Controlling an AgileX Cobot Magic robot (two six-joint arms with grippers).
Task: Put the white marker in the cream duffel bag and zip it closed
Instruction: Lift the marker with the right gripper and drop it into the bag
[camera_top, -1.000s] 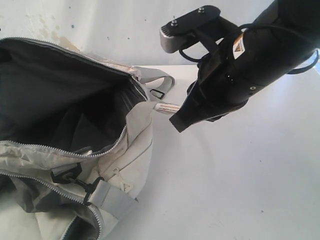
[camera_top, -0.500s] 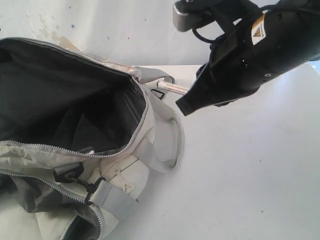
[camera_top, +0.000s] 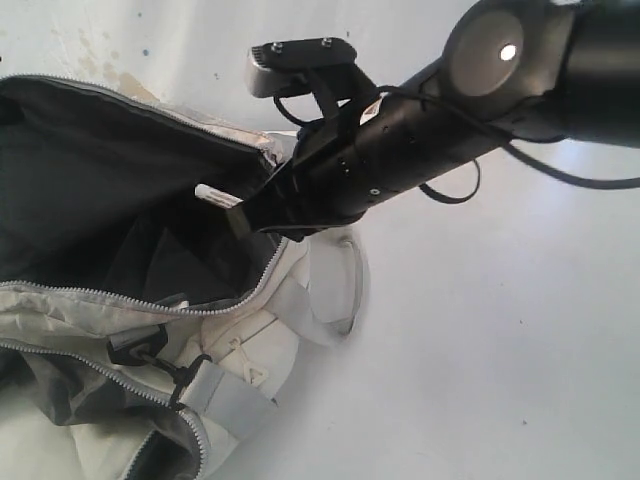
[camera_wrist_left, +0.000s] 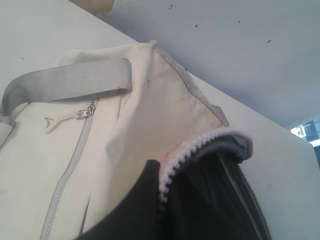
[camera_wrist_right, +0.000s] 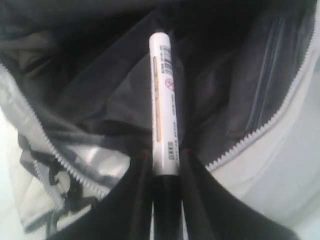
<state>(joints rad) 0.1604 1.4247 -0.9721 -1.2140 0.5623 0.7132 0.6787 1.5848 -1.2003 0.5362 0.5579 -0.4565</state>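
Observation:
The cream duffel bag (camera_top: 262, 330) lies open at the left, its dark grey lining showing. The white marker (camera_top: 214, 195) sticks out level over the bag's open mouth, just inside the zipper rim. My right gripper (camera_top: 241, 216) is shut on the marker by its black cap end. In the right wrist view the marker (camera_wrist_right: 162, 100) points from the right gripper (camera_wrist_right: 164, 159) into the dark interior. My left gripper (camera_wrist_left: 164, 192) is shut on the bag's zipper edge (camera_wrist_left: 190, 150), pinching the cream fabric (camera_wrist_left: 150, 95); it is out of the exterior view.
A grey webbing strap (camera_top: 335, 292) loops off the bag's end onto the white table (camera_top: 480, 350). Black buckles (camera_top: 135, 346) sit on the bag's near side, above a second open zip pocket (camera_top: 100, 400). A stained white wall (camera_top: 180, 50) stands behind.
My right arm has swung left, carrying the marker from beside the bag's end to over its open mouth. The grey strap dropped onto the table.

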